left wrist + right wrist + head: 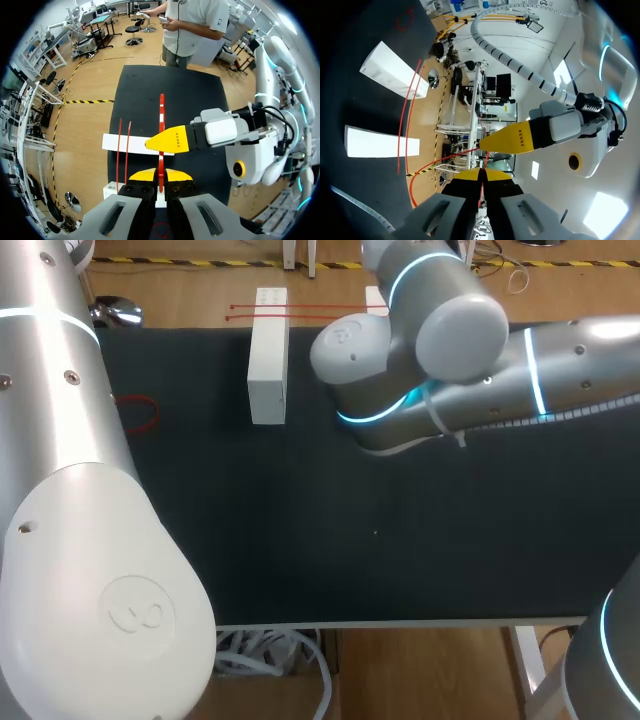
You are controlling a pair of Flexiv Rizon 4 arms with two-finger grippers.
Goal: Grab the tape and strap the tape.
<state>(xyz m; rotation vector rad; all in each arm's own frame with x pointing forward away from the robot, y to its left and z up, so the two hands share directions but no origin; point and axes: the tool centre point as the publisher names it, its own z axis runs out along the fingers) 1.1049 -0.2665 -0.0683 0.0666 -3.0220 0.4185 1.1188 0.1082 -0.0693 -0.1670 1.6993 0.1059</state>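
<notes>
Head view: left arm (70,500) fills the near left and right arm (500,380) crosses the far middle. Both grippers are hidden under the arms there.

Left wrist view: left gripper (161,176) is seen closed. Its yellow tips are nearly together and the red tape (161,107) is pinched between them from both sides. The tape is stretched straight ahead from the fingers, above the black table (200,90). Just ahead, the tape is crossed by the right gripper (159,142), which comes in from the side. One yellow finger (172,140) is seen lying against the tape; the other finger is hidden behind it. A small white box (111,190) is seen beside the left gripper. A long white box (120,142) is laid across the table edge further out. Two thin red lines (120,150) are laid over the long box.

Right wrist view: the right gripper is closed too, tips almost touching, with a thin red strand of the tape clamped between them. The left gripper is seen just ahead of it, one yellow finger on the strand. Both boxes are seen on the table further off, well apart from the grippers. A red loop (405,20) is seen beyond them, at the far end of the table.
</notes>
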